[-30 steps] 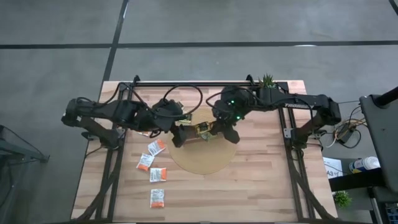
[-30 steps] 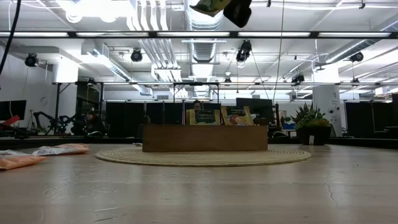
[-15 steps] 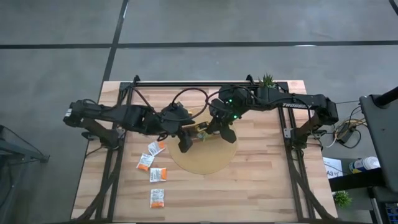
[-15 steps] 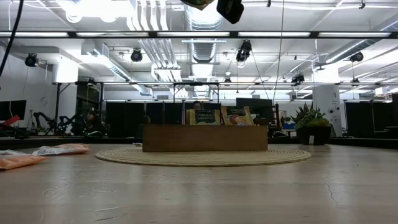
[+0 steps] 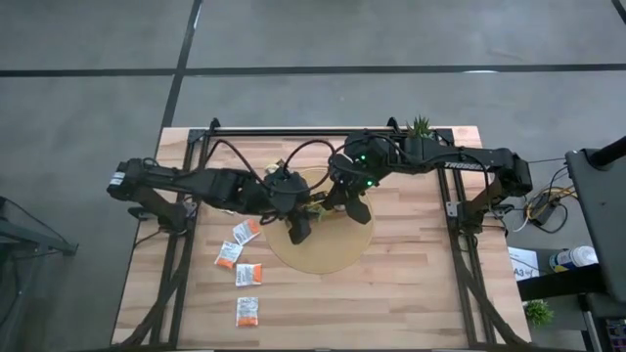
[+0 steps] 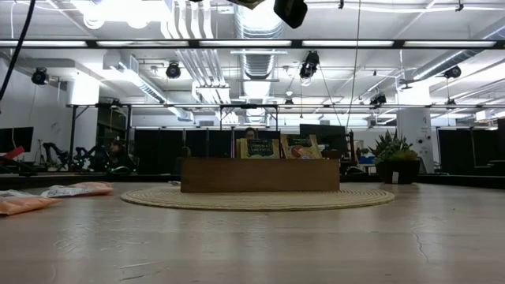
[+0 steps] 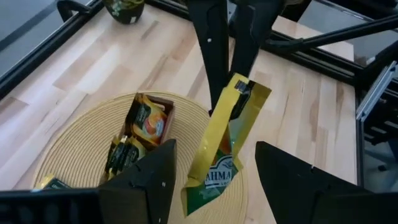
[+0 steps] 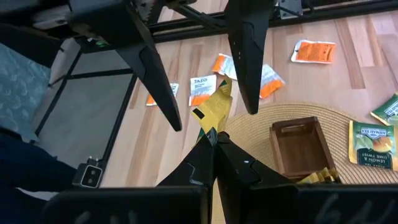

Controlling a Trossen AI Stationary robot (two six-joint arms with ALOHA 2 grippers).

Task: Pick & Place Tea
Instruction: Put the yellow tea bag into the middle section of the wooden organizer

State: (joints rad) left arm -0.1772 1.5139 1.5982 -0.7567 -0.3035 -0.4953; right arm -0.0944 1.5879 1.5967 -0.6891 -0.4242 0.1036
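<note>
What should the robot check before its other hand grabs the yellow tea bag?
1. Right tool shut on the tea bag: ok.
2. Left tool open, one finger on each side of the tea bag: ok.
3. Tea bag hanging clear above the round mat: ok.
4. Left fingers touching the tea bag: cannot tell.
5. Wooden tray has an empty slot: ok.
6. More tea packets waiting on the table: ok.

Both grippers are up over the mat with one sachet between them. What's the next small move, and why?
Probably close the left gripper on the yellow-green sachet. Its open fingers bracket the sachet's free end, while the shut right gripper pinches the other end, above the mat.
</note>
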